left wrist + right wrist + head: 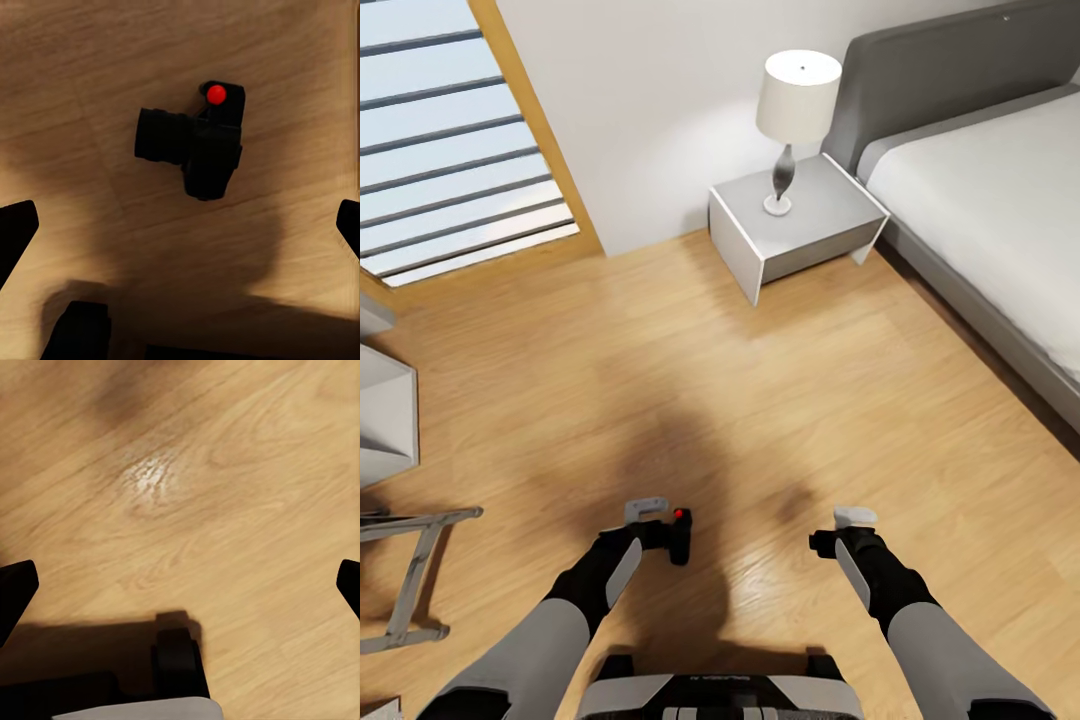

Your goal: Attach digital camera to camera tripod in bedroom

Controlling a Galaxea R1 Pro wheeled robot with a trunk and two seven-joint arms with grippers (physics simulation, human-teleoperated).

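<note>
Digital camera (678, 535) first: in my head view the small black box with its red button (679, 515) sits just off the tip of my left gripper (651, 523), against the light wood floor (760, 380). My left wrist view shows the digital camera (196, 142) as a dark body with a stubby lens to one side and the red button (217, 94) near one end, seen against the floor planks; my two dark fingertips (15, 232) stand far apart at the picture's edges, well clear of the camera, so those jaws are spread wide and grip nothing. Whether the camera lies on the floor or hangs above it, I cannot tell. My right gripper (848, 530) hovers over bare planks, and my right wrist view shows its fingertips (15, 589) equally wide apart with only floor between them. Ahead stands a grey nightstand (796, 225) against the white wall, carrying a table lamp (794, 120) with a pale shade. Just beside it is the grey bed (980, 170) with a white mattress. A wood-framed window (455, 140) with slats fills the far left. At the left edge a metal frame (415, 570) lies near the floor. A faint line of lettering runs across my trunk at the lower edge, too small to read.
</note>
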